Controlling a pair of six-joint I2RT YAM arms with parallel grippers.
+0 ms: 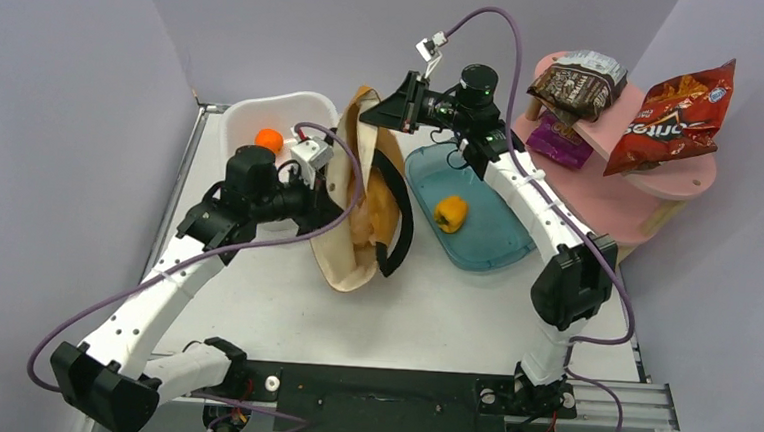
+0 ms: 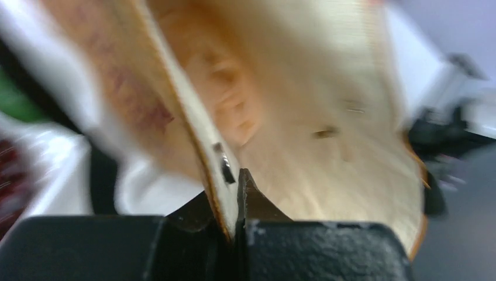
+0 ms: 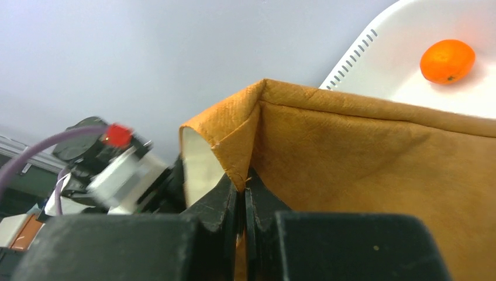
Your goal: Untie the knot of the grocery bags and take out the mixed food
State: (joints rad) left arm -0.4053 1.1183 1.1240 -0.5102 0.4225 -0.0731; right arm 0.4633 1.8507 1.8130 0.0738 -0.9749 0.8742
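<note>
Between white tub and teal tub, the tote blocks passage.

Tote central, orange in left tub — pepper in right tub (shelf farther right)

Top external: fixed high at the near side, tilted down and forward over the whole counter; farthest back, widest view.

Left wrist: hard up against the canvas tote, sighting along the left pincer into the pale lining; blurred.

Right wrist: equally close, sighting past the right pincer along the tote's mustard outside toward the white tub and orange.

Shared by all three: tote. Shared by top and right wrist: tub, orange.
</note>
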